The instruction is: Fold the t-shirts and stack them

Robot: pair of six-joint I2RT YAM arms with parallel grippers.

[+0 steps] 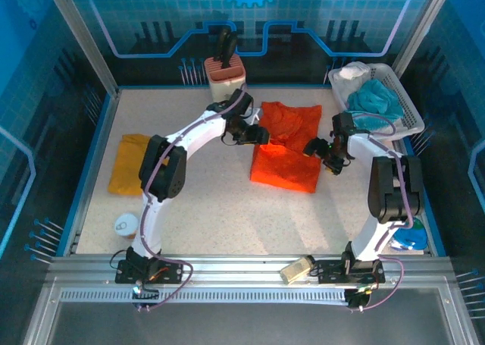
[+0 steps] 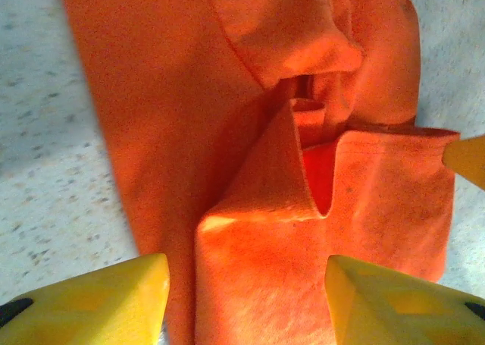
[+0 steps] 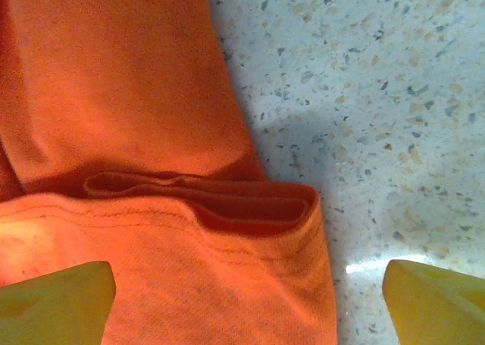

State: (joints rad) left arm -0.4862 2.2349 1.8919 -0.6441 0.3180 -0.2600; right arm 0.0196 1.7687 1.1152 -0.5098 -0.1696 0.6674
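The bright orange t-shirt (image 1: 286, 152) lies partly folded in the middle of the table, its near half doubled over. The mustard yellow t-shirt (image 1: 129, 163) lies folded at the left. My left gripper (image 1: 254, 135) hovers over the orange shirt's left edge. Its yellow fingers (image 2: 91, 303) stand apart above a raised fold (image 2: 258, 208), so the left gripper (image 2: 246, 299) is open and pinches nothing. My right gripper (image 1: 322, 152) is at the shirt's right edge. In the right wrist view the right gripper (image 3: 246, 307) is open wide over the layered hem (image 3: 227, 208) and bare tabletop.
A white basket (image 1: 408, 106) with teal and white cloths stands at the back right. A rust-coloured holder (image 1: 225, 72) with a black tool is at the back centre. A small white round object (image 1: 126, 224) sits front left, a blue item (image 1: 413, 240) front right.
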